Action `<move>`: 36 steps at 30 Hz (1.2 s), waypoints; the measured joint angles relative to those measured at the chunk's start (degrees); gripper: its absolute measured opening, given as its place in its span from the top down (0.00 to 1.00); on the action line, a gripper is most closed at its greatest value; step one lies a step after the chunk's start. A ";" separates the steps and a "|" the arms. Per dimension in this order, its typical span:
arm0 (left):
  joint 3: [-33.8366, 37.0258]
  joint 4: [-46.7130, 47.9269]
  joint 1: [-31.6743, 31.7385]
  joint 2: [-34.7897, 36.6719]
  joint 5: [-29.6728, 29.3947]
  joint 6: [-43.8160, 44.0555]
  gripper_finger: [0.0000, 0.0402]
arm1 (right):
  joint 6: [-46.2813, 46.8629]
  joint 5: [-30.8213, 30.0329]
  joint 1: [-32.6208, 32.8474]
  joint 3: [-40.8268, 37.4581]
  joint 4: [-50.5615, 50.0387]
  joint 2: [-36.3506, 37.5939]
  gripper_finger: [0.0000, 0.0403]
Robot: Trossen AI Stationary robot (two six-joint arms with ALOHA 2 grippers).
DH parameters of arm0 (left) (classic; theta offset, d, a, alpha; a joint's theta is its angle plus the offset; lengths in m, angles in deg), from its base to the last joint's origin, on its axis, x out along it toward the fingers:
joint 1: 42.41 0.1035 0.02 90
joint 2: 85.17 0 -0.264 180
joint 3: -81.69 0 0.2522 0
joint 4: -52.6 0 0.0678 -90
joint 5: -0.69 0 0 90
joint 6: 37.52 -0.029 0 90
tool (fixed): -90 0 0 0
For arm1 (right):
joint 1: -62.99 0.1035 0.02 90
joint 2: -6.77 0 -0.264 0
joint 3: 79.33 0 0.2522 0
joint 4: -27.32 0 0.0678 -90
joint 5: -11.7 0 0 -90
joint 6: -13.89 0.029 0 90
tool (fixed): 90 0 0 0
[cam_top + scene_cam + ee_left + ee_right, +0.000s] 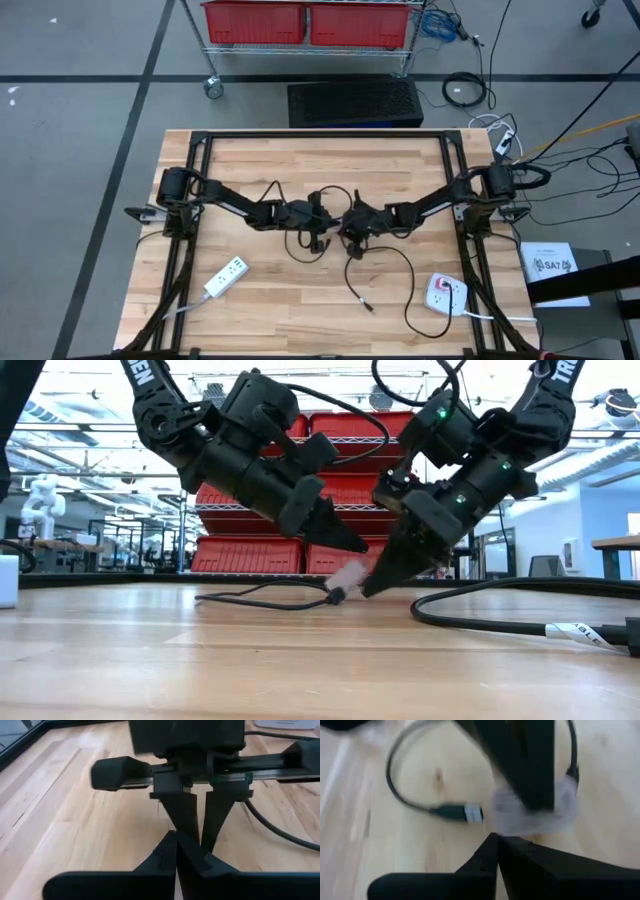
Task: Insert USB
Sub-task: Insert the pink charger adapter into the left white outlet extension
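While both sit clenched, left tool (pixel 355 546) and right tool (pixel 368 588) meet beside the cable (pixel 262 599).

A light wooden table (pixel 250 310) carries a white power strip (pixel 227 277) near its front left corner and a white and red socket block (pixel 446 294) near its front right corner. A black cable (pixel 385 262) loops across the middle toward the front edge, ending in a small plug (pixel 367 304) lying loose on the wood.
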 joint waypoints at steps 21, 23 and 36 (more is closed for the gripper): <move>0.04 32.85 -3.58 15.71 -1.35 0.93 0.99 | -8.68 -0.04 1.90 4.01 -24.64 14.33 0.62; 0.04 41.19 -6.09 19.36 -2.16 3.24 1.00 | -10.76 -0.33 1.90 7.29 -28.15 13.25 0.58; 0.05 77.71 -28.26 28.23 -3.21 31.82 1.00 | -28.12 -0.31 0.05 34.13 -55.32 -3.41 0.52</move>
